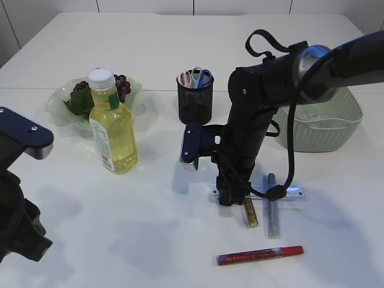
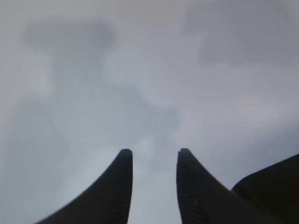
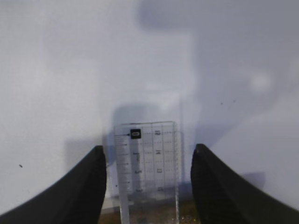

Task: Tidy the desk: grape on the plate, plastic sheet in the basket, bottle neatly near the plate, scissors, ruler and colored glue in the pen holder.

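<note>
White tabletop [image 1: 150, 240] fills our view, smooth and matte, running back to a pale panelled wall.

Nearest us lies a red glue stick [image 1: 260, 255], its long axis left to right, tilted slightly up at the right end. Just behind it, a gold glue stick [image 1: 250, 212] and a silver glue stick [image 1: 272, 207] lie side by side, pointing toward and away from us. Both cross the clear ruler [image 1: 292, 193], which lies flat with its long axis left to right.

At the left edge we see the left arm's dark base; its left gripper [image 2: 153, 161] hovers over bare table, fingers parted a little and holding nothing.

The right gripper [image 3: 148, 161] points straight down over the ruler's left end. In the wrist view its fingers [image 3: 91, 182] stand apart on either side of the ruler, whose zero mark points away from the camera. We cannot tell whether the tips touch it.

Farther back, a yellow bottle [image 1: 113, 126] stands upright just in front of the green plate [image 1: 57, 108], which holds the grapes [image 1: 122, 86]. At centre, the black mesh pen holder [image 1: 195, 99] already contains the scissors [image 1: 198, 76]. The right arm partly hides the pale green basket [image 1: 330, 123] at the right.
</note>
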Tool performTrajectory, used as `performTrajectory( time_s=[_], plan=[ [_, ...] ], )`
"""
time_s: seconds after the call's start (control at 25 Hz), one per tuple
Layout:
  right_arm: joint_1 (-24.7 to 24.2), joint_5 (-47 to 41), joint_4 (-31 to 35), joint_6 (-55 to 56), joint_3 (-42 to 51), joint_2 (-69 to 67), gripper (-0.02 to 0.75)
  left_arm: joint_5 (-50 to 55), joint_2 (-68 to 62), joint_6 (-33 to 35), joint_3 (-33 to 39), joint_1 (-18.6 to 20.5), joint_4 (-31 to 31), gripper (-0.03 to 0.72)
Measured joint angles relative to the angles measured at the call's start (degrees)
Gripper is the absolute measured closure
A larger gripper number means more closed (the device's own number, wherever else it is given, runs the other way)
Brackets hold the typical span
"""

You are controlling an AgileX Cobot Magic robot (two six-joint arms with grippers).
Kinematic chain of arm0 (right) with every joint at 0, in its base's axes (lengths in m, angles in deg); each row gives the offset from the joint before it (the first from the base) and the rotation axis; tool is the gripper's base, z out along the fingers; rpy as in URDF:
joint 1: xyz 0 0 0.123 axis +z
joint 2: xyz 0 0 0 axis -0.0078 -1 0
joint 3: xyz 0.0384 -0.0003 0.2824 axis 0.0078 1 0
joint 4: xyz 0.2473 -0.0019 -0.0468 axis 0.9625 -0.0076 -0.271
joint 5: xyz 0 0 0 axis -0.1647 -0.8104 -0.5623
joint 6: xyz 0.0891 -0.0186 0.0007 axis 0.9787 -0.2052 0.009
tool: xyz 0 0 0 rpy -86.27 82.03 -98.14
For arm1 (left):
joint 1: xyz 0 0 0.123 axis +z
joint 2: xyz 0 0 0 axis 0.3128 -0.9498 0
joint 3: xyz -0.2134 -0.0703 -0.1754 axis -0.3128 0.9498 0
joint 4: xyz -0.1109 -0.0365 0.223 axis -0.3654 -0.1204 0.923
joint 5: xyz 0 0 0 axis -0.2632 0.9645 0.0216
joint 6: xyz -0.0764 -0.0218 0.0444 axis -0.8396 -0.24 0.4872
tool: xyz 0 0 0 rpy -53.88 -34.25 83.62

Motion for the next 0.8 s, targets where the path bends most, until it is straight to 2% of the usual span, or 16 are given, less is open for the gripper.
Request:
performTrajectory(
  time_s=[0.4,0.72,0.8],
  plan=[
    [0.0,0.24,0.0,-0.13,0.0,-0.87,0.286,-0.12,0.0,0.0,0.0,0.0,0.0,0.449],
    [0.0,0.47,0.11,-0.13,0.0,-0.87,0.422,-0.12,0.0,0.0,0.0,0.0,0.0,0.449],
    [0.0,0.47,0.11,-0.13,-0.14,-0.9,0.437,-0.12,0.0,0.0,0.0,0.0,0.0,0.449]
  ],
)
